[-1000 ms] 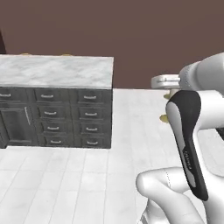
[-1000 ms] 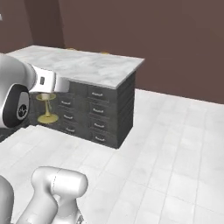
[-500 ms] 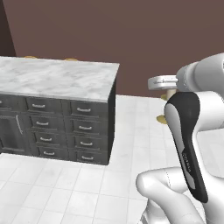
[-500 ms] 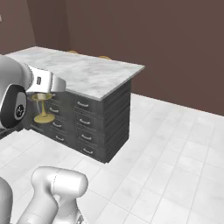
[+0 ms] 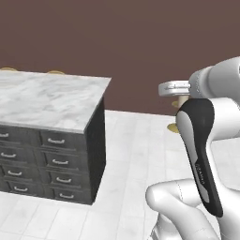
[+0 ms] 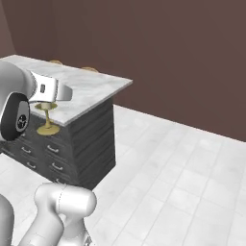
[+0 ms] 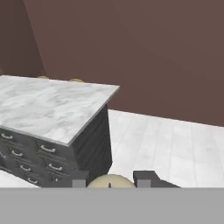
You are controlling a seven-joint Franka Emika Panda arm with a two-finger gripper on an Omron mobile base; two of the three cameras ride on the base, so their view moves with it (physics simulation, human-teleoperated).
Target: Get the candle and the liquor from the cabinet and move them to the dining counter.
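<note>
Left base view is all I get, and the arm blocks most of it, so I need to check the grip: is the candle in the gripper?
Observer: Yes. In the hand view the candle shows its cream top between the two finger tips of the gripper.
Operator: Did the candlestick come with it?
Observer: Yes. In the right base view its gold stem and round base hang under the hand, off any surface.
Operator: Where is the dining counter from the hand?
Observer: In the hand view the dining counter lies ahead and left of the finger tips, with its marble top seen from above.
</note>
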